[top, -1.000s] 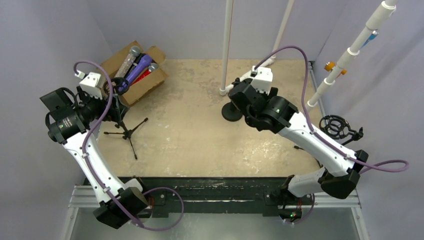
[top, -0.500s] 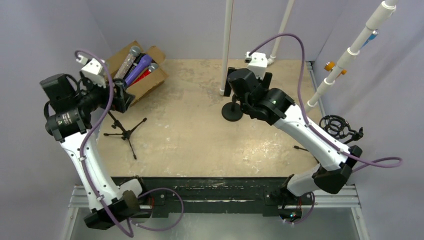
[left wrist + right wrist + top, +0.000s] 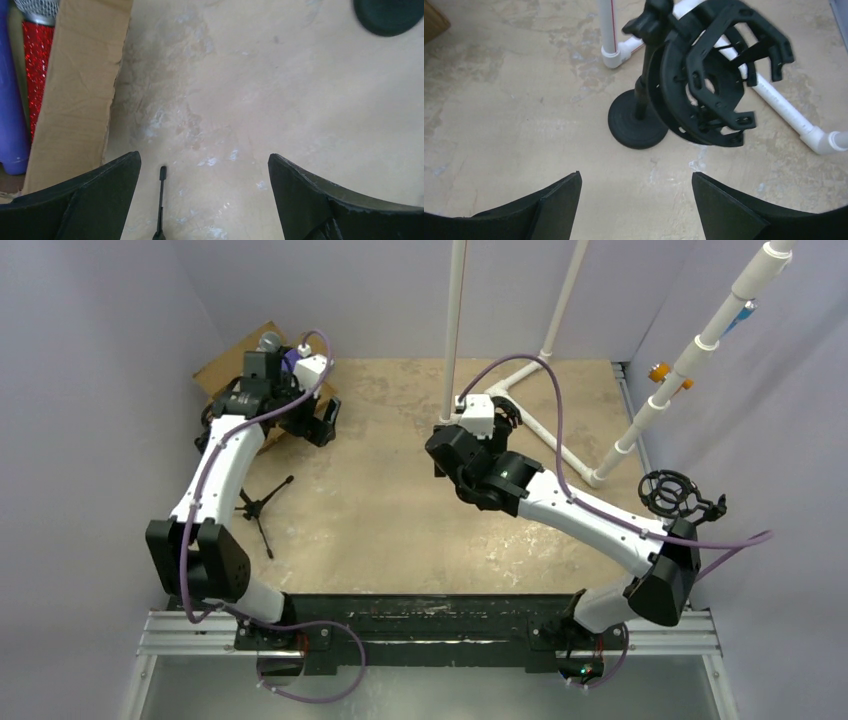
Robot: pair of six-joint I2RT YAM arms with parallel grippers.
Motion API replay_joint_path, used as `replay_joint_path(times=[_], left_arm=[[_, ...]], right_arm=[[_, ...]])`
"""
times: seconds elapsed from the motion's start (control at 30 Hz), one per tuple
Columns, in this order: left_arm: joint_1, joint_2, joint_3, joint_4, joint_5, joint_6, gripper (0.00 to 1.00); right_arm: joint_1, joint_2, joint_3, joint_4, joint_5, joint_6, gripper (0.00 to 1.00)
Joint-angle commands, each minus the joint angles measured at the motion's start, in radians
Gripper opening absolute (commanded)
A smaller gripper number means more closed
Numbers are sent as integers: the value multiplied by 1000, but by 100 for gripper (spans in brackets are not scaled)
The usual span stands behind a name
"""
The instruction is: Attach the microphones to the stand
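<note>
Cardboard box [image 3: 75,90] is holding the mics [image 3: 37,60], and the spread, empty left hand [image 3: 203,157] beside it is probably lining up a pick, calling for a shift over one, while the spread right hand [image 3: 635,175] is facing the stand [image 3: 636,125].

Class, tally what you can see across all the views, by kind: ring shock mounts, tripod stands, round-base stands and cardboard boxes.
Ring shock mounts: 3
Tripod stands: 1
Round-base stands: 1
Cardboard boxes: 1
Total: 6
</note>
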Motion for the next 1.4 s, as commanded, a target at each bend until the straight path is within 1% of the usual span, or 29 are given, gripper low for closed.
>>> replay_joint_path(times=[0.0, 0.1, 0.23, 0.33, 0.4, 0.5, 0.57, 0.67, 0.73, 0.8, 0.97, 1.07, 1.1, 1.2, 1.27, 1.37], left_arm=[[-42, 36, -84, 245, -288, -3, 100], [-72, 100, -91, 362, -485, 45, 100], [-84, 158, -84, 489, -656, 102, 100], [-86, 187, -75, 541, -720, 155, 100], [-85, 216, -55, 536, -756, 189, 100], [-72, 262, -21, 518, -793, 222, 99], [-58, 291, 1, 503, -810, 237, 92], [-39, 336, 25, 497, -834, 261, 73], [-25, 359, 41, 473, -835, 262, 64], [-10, 377, 52, 451, -834, 260, 63], [23, 412, 66, 421, -817, 250, 65], [30, 443, 91, 390, -811, 251, 64], [31, 450, 97, 386, -805, 254, 62], [31, 466, 124, 360, -794, 256, 48], [31, 476, 139, 333, -789, 256, 40], [31, 480, 139, 309, -777, 261, 29]], right_arm=[[44, 12, -63, 119, 2, 29, 84], [56, 73, -71, 126, 3, 44, 84], [60, 138, -89, 166, -2, 48, 82], [60, 169, -114, 215, -9, 44, 81], [59, 194, -121, 241, -18, 48, 80], [57, 239, -109, 257, 16, 44, 79], [53, 269, -99, 266, 26, 43, 78], [33, 296, -110, 278, 15, 57, 74], [11, 298, -135, 298, -6, 65, 73], [-5, 293, -164, 319, -20, 69, 72], [-40, 280, -217, 339, -27, 72, 70], [-76, 281, -236, 343, -41, 72, 70], [-92, 280, -243, 353, -51, 69, 69], [-136, 291, -276, 391, -83, 50, 68], [-153, 310, -286, 408, -80, 37, 66], [-161, 344, -289, 429, -49, 22, 65]])
